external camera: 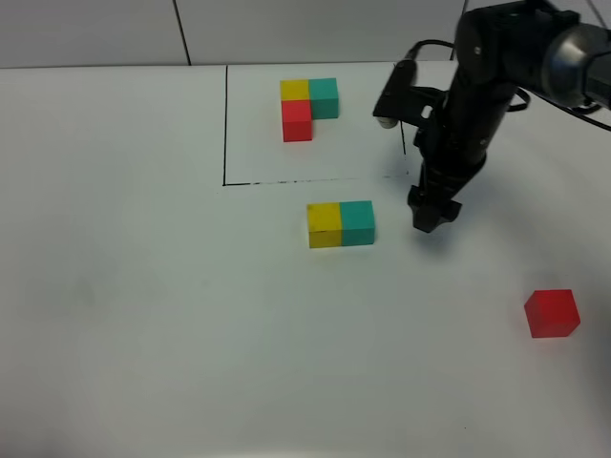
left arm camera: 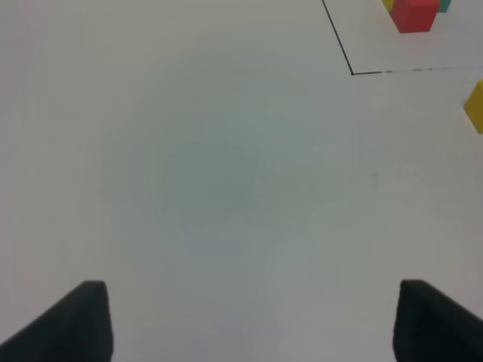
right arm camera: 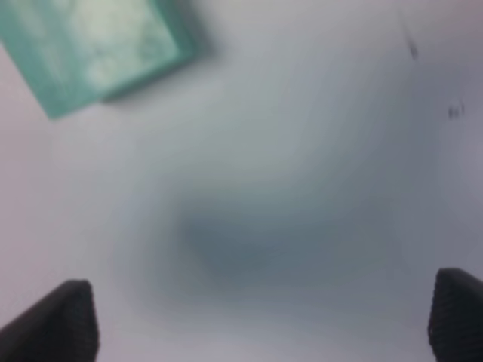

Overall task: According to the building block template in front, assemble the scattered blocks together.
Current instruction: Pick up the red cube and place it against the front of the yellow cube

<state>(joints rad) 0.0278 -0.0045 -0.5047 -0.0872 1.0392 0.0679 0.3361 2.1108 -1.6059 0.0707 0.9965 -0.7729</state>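
Observation:
The building block template (external camera: 307, 103) lies at the back inside a thin black frame: yellow and teal cubes side by side, red below the yellow. Of the scattered blocks, the yellow cube (external camera: 325, 225) and the teal cube (external camera: 357, 222) touch side by side mid-table. The red cube (external camera: 552, 313) lies alone at the right. My right gripper (external camera: 434, 215) hangs just right of the teal cube (right arm camera: 90, 45), open (right arm camera: 256, 324), nothing between its fingers. My left gripper (left arm camera: 249, 324) is open over bare table; the template's red cube (left arm camera: 413, 15) and the loose yellow cube (left arm camera: 475, 105) show far off.
The black frame line (external camera: 225, 124) runs down the template's left side and along its front. The white table (external camera: 143, 305) stretches bare to the left and front. The right arm's dark body (external camera: 487, 86) rises over the back right.

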